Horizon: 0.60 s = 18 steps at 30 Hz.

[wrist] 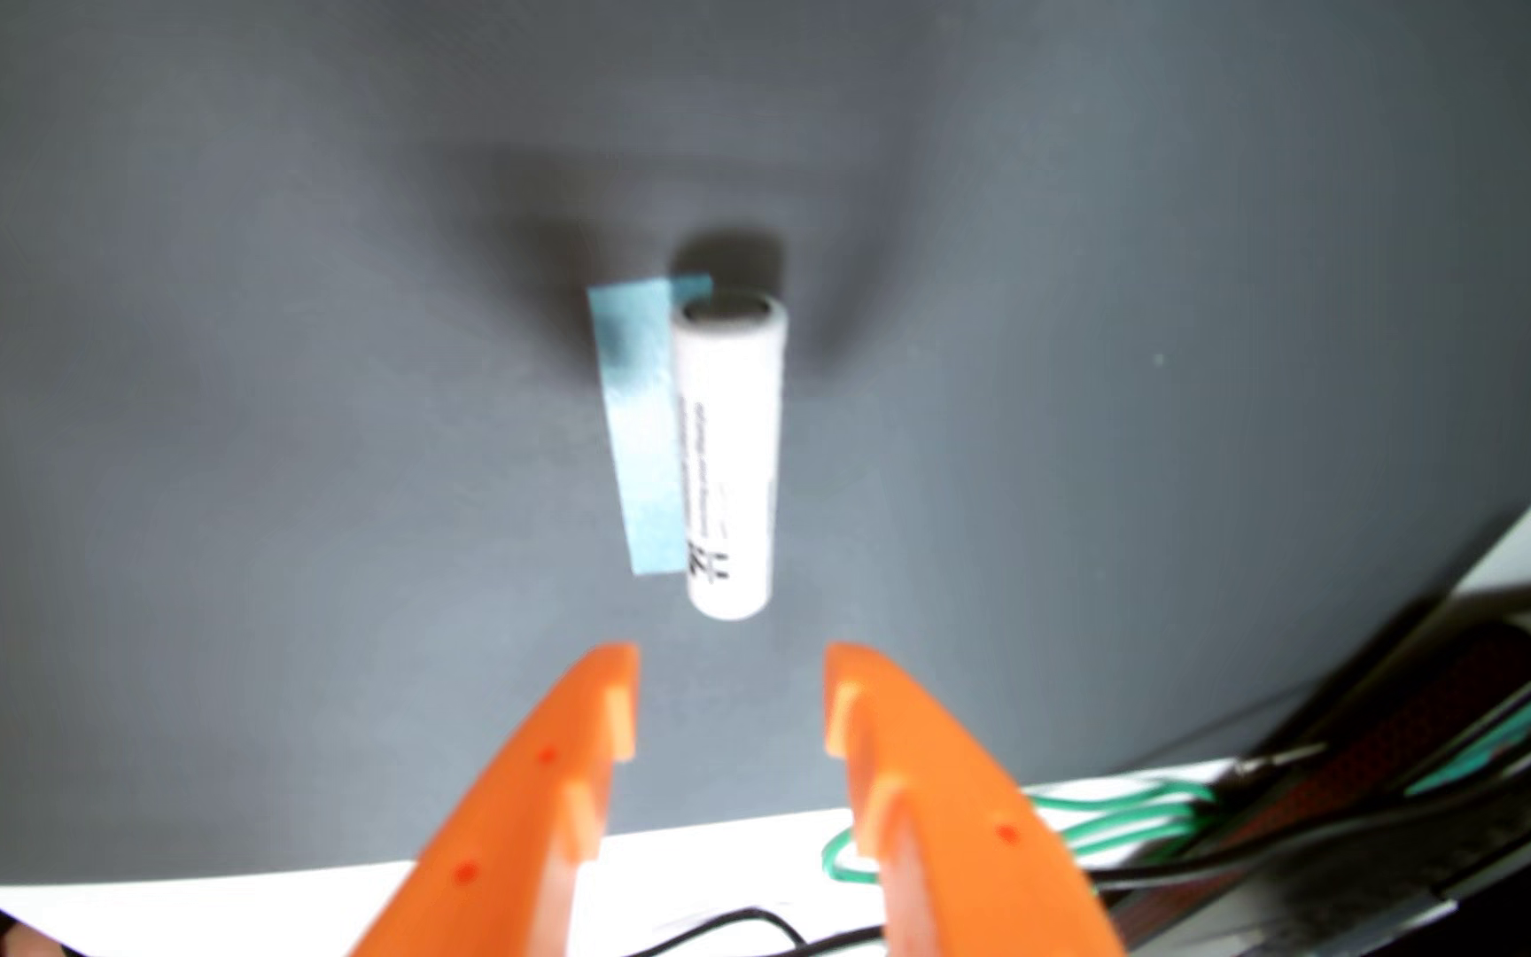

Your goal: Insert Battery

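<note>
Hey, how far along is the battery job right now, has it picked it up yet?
Not yet. Nothing looks done: the white battery lies on the grey mat beside a strip of blue tape, untouched. In hand: the orange end effector is open, its fingers short of the battery's near end. Left: grasping, lifting and inserting it; no holder shows in the wrist view.

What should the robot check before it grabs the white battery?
1. Hand open: ok, the orange fingers stand apart with nothing between them.
2. Battery in sight: ok, it lies flat on the grey mat.
3. Lined up: ok, the battery's near end sits just ahead of the gap in the wrist view.
4. Blue tape clear of the battery: not ok, it lies right along the battery's left side.
5. Hand low enough: cannot tell.
6. Battery slot in sight: not ok, none shows.
</note>
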Available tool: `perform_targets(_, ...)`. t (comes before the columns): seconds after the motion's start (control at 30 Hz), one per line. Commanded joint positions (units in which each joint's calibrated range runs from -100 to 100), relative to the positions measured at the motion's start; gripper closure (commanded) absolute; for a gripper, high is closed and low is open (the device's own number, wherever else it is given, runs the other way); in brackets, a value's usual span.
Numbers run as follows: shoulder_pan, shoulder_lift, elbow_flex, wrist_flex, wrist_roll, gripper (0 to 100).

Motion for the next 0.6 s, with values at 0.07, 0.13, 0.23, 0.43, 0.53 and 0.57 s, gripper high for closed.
perform_targets(0.07,3.55,-0.08,-0.15,-2.14,1.57,88)
perform_targets(0.13,3.91,-0.08,-0.15,-2.31,1.78,88)
perform_targets(0.23,3.67,-0.08,-0.15,-2.06,1.78,88)
perform_targets(0.43,2.73,0.0,1.2,-1.8,1.32,88)
perform_targets(0.53,2.84,0.0,1.11,-1.72,1.26,88)
perform_targets(0.57,2.96,0.0,1.02,-1.72,1.26,88)
